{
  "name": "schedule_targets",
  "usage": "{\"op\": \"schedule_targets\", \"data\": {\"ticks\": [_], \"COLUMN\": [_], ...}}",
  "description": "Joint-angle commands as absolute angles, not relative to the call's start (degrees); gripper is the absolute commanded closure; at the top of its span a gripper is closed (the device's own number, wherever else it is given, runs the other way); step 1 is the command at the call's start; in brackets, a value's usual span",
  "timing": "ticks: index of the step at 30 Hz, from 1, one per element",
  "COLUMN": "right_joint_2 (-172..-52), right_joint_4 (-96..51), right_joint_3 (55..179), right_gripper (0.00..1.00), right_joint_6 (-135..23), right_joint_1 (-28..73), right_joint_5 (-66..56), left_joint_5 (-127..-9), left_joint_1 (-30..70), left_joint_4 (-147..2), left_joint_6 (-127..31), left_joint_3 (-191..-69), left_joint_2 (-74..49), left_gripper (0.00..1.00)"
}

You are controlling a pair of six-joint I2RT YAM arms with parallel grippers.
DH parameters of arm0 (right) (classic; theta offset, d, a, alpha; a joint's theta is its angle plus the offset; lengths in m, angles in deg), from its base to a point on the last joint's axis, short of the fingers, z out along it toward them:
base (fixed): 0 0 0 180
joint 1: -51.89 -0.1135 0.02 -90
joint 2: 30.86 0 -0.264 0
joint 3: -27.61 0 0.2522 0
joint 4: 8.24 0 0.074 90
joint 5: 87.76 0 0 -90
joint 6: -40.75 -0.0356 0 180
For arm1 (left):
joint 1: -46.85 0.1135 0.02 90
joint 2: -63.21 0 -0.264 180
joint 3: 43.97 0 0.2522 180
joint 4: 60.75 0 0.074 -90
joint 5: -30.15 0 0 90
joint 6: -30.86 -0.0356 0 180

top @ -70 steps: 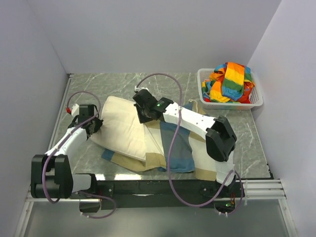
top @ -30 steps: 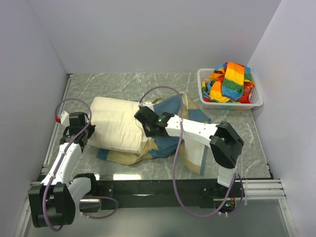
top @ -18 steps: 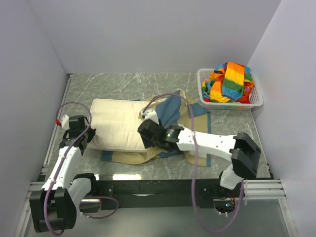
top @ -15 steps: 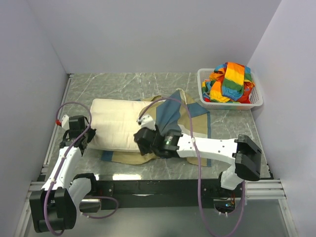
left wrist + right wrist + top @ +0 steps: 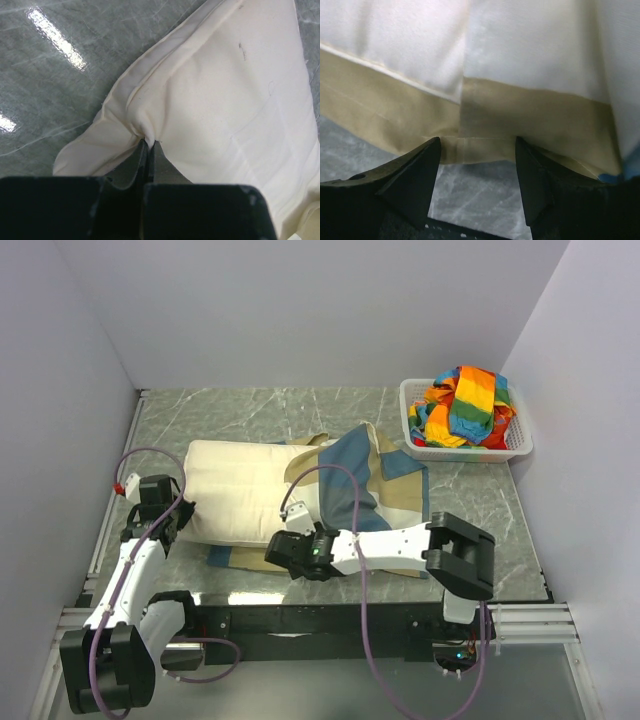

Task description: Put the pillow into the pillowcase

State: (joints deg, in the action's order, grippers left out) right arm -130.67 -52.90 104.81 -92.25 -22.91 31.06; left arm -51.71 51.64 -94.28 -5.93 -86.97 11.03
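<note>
Cream fabric is bunched between the left gripper's [image 5: 150, 145] closed fingers. It has clenched a corner of the pillow [image 5: 240, 495] at the seam, near the table's [image 5: 200, 415] left edge. That hold looks meant to anchor the pillow so it cannot slide left while the pillowcase [image 5: 375, 475] is drawn over it.

The pillow lies across the left half of the table. A tan and blue strip of the pillowcase shows under its near edge, so the lower layer is probably beneath it. Its right end meets the blue and tan folds heaped toward the table's middle. How far it sits inside the opening cannot be told.

The right gripper [image 5: 477, 144] is low at the near edge with its fingers spread and the edge of the tan hem between them. The rest of the hem lies just ahead of the tips, over bare table. Released like this and lined up on the hem, it seems placed to take a fresh bite of the opening and pull it leftward.

A basket [image 5: 520, 445] of striped cloth [image 5: 465, 405] sits in the far right corner, well apart and out of the way.
</note>
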Motion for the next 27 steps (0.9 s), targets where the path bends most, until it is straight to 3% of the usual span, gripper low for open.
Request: {"op": "schedule_targets", "data": {"ticks": [1,5,6,9,15,27], "right_joint_2": [-134.39,-137.99,-138.35,-138.27,-137.04,-131.85], "right_joint_4": [-53.12,-55.31,-56.1,-56.28,-53.57,-53.91], "right_joint_3": [108.16,111.05,111.68,114.57,125.39,130.58], "right_gripper": [0.33,0.51,0.73,1.0,1.0,1.0], "right_joint_6": [-94.15,-94.68,-94.6,-93.02,-86.95,-80.1], "right_joint_1": [-23.78,-22.55,-22.38,-22.64,-27.3,-20.09], "right_joint_5": [33.36,36.34,37.04,35.56,26.16,21.34], "left_joint_5": [-56.16,-56.87,-56.95,-57.39,-59.33,-55.11], "left_joint_1": [50.89,50.98,50.89,50.89,49.14,41.66], "left_joint_4": [-95.34,-94.82,-94.82,-94.99,-94.81,-96.92], "left_joint_6": [-6.67,-6.58,-6.67,-6.85,-4.57,-5.0], "left_joint_3": [-86.91,-86.65,-86.65,-86.56,-86.47,-90.16], "left_joint_2": [12.58,13.02,13.02,13.55,16.97,18.92], "left_gripper": [0.99,0.99,0.99,0.99,0.99,0.99]}}
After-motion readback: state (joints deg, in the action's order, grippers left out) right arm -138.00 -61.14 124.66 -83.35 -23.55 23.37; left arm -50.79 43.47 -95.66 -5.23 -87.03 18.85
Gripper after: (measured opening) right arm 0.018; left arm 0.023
